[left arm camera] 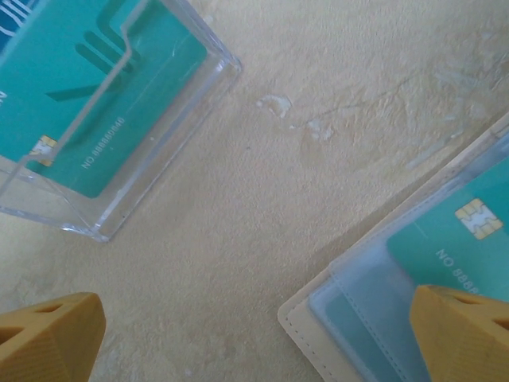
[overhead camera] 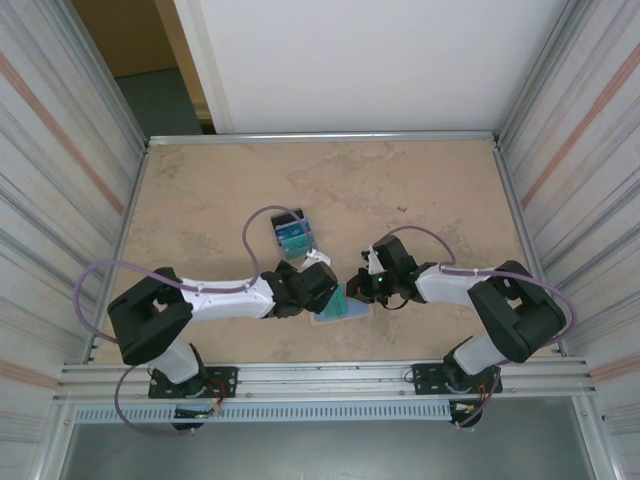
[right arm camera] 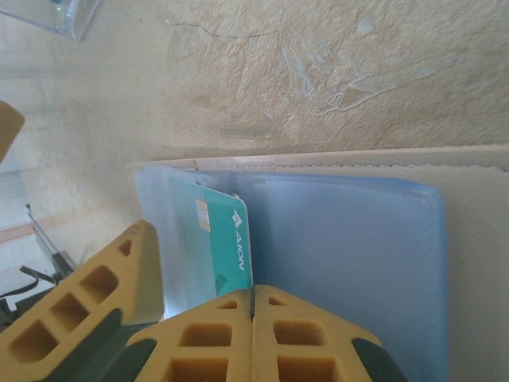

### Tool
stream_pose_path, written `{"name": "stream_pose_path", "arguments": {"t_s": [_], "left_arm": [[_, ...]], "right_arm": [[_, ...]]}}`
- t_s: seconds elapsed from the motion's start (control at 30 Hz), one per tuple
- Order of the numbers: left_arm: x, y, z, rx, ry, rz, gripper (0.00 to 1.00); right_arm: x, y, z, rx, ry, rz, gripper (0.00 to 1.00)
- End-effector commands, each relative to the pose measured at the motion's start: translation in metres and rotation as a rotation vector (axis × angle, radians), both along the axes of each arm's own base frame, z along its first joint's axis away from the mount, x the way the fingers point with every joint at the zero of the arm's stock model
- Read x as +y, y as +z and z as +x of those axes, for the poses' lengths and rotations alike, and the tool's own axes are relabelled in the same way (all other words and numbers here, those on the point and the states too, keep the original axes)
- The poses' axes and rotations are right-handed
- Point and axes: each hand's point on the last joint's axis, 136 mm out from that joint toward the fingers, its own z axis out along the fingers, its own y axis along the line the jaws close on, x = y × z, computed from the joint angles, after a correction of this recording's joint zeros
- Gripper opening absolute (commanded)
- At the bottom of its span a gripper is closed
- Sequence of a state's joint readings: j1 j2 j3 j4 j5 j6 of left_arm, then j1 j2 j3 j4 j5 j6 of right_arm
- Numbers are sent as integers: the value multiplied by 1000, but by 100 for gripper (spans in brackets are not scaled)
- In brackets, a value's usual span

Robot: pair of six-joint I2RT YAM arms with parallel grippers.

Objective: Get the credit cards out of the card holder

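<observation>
Left gripper hangs with fingers spread wide, one of them over the edge of the card holder, which lies open and flat on the table between the two arms, blue faces up. Right gripper, fingers pressed together, meets the long edge of the teal card in the holder's pocket; whether it pinches the card I cannot tell. The card's long axis runs across in front of this claw, chip end away, crosswise to the holder's length, so the right arm seems better placed to draw it out.
</observation>
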State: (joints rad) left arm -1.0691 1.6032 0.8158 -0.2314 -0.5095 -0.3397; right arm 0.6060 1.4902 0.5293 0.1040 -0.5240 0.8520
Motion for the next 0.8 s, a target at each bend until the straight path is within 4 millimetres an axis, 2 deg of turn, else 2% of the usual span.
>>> {"name": "stream_pose_path", "arguments": {"t_s": [0.0,0.27,0.4,0.6,0.77], "left_arm": [[-7,1,0,5,-19,10,99],[1,-7,-4,29,-14,62,99],[3,-9,-5,32,-13,88,99],[4,-14,-8,43,-13,110,99],[4,-17,-10,53,-10,106,99]], "right_arm": [[-2,10,7,-34,2,-1,2],[-13,13,8,-47,-23,-8,2],[-12,19,8,-57,-24,7,3],[-3,31,7,-82,-15,91,14],[3,34,4,-91,-6,131,20]]}}
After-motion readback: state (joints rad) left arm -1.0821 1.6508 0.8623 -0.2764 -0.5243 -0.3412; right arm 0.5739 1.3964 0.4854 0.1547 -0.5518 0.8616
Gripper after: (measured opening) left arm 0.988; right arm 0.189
